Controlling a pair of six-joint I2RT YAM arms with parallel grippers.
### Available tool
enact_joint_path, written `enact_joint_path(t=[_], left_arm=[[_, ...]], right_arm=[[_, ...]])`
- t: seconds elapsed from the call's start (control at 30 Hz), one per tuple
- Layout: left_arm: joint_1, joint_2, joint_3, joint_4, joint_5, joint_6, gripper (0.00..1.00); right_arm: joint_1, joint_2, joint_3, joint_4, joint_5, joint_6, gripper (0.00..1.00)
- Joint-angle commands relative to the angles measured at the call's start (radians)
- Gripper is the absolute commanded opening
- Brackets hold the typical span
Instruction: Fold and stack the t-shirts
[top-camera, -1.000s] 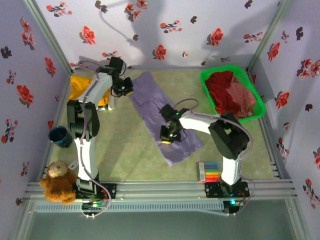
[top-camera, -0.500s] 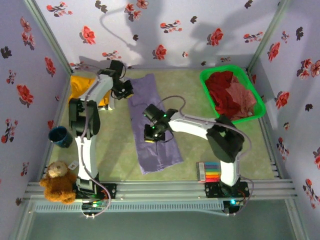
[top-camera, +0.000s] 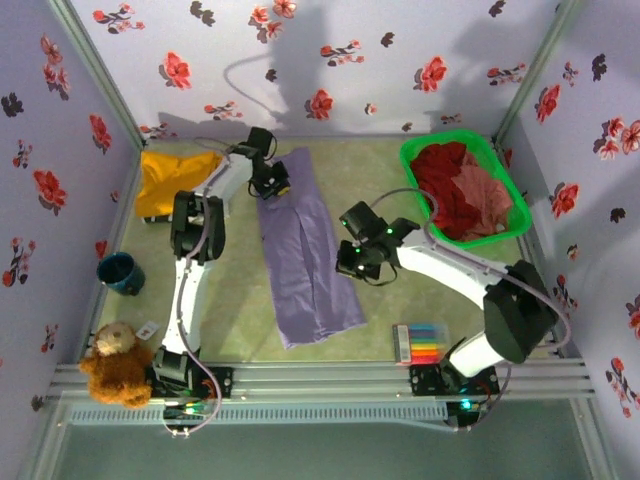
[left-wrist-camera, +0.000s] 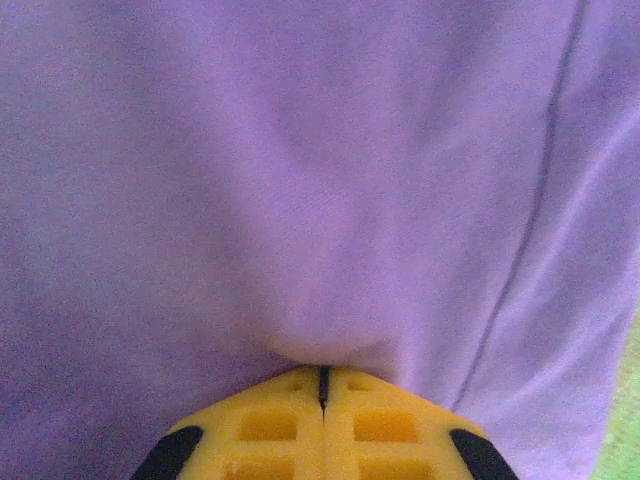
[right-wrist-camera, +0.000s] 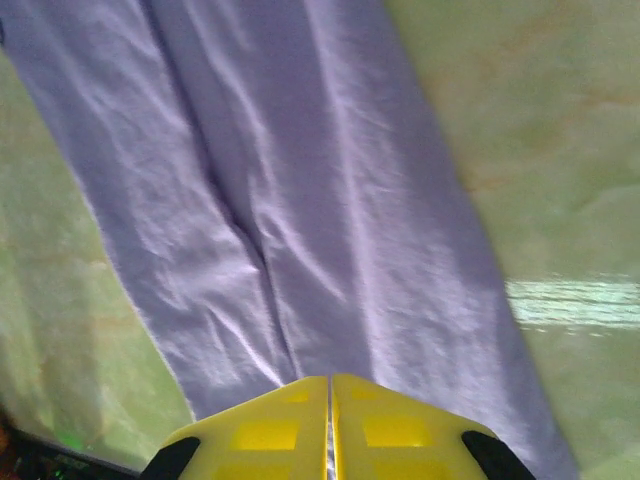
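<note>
The lavender t-shirt (top-camera: 305, 260) lies as a long narrow strip down the middle of the table, no lettering showing. My left gripper (top-camera: 272, 187) is at its far left corner. In the left wrist view that gripper (left-wrist-camera: 322, 370) is shut on a bulge of the lavender cloth (left-wrist-camera: 300, 180). My right gripper (top-camera: 348, 268) hangs over the strip's right edge. In the right wrist view it (right-wrist-camera: 330, 380) is shut and empty, with the shirt (right-wrist-camera: 300, 200) below. A mustard-yellow t-shirt (top-camera: 168, 180) lies at the far left. Dark red (top-camera: 440, 170) and salmon-pink (top-camera: 485, 190) t-shirts fill the basket.
The green plastic basket (top-camera: 418, 150) stands at the back right. A blue cup (top-camera: 120, 272) and a teddy bear (top-camera: 112, 362) sit along the left side. A box of coloured markers (top-camera: 415, 345) lies near the right arm's base. Flowered walls close in three sides.
The right gripper dragged the lavender shirt's near end leftwards until the strip lay straight, then let go and moved right. The left gripper shifted right with the far corner.
</note>
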Motion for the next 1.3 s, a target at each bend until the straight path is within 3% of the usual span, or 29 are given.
enact_joint_path(t=[0.0,0.2,0.43,0.63,0.77,0.97,1.1,1.27], left_arm=[[-0.065,0.109,0.125,-0.039,0.112,-0.036,0.00],[-0.147,0.219,0.322,-0.082,0.202,-0.055,0.00],[-0.144,0.053,0.220,-0.090,0.156,0.004,0.04],[-0.123,-0.278,-0.109,-0.059,0.086,0.093,0.33],[-0.121,-0.484,-0.402,-0.047,0.049,0.135,0.35],[-0.159,-0.761,-0.825,-0.108,-0.005,0.170,0.35],[-0.218,-0.916,-1.004,-0.181,-0.051,0.173,0.36],[-0.272,-1.061,-1.184,-0.156,-0.060,0.116,0.37]], right_arm=[[-0.015,-0.055,-0.074,-0.002,0.032,0.022,0.12],[-0.037,-0.124,-0.177,0.040,0.054,0.050,0.18],[-0.055,-0.198,-0.255,-0.010,0.076,0.059,0.33],[-0.030,-0.292,-0.337,-0.006,0.045,0.125,0.44],[0.008,-0.304,-0.341,-0.044,0.008,0.139,0.48],[0.147,-0.291,-0.371,-0.005,0.023,0.248,0.49],[0.211,-0.291,-0.389,0.025,0.052,0.302,0.48],[0.241,-0.285,-0.418,0.036,0.066,0.315,0.47]])
